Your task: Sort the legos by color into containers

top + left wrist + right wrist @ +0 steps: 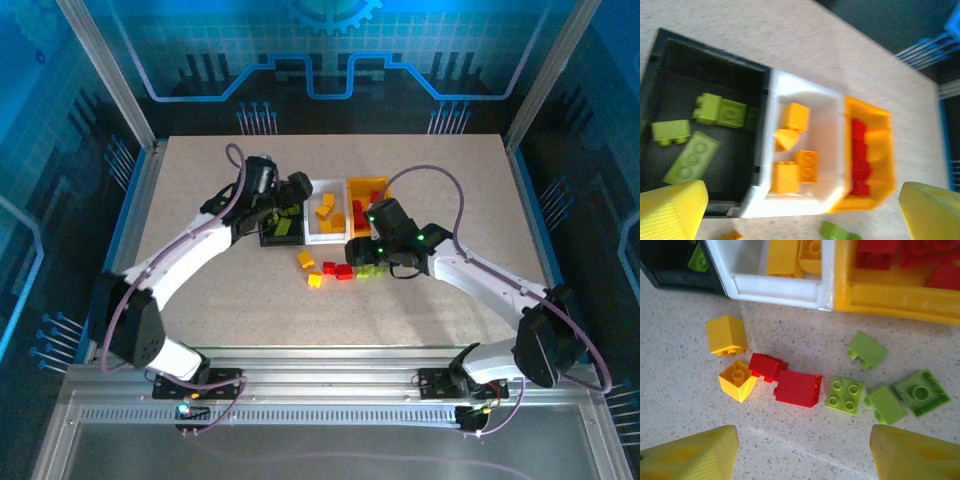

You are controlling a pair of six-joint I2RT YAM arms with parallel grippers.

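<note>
Raise left claw (802, 205), spread wide and empty, clear of black bin (710, 50) with green legos (722, 111) inside. Lower right claw (805, 452), likewise spread and empty, over red lego (798, 388) on table (680, 405). Close across the short side; long axis roughly left-right, slightly tilted.

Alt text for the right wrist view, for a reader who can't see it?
Two yellow legos, two red legos and four lime green legos lie loose on the speckled table. Behind them stand the black bin, white bin and yellow-orange bin, holding green, yellow and red bricks in that order. The right pincer hangs open above, gripping nothing.
</note>
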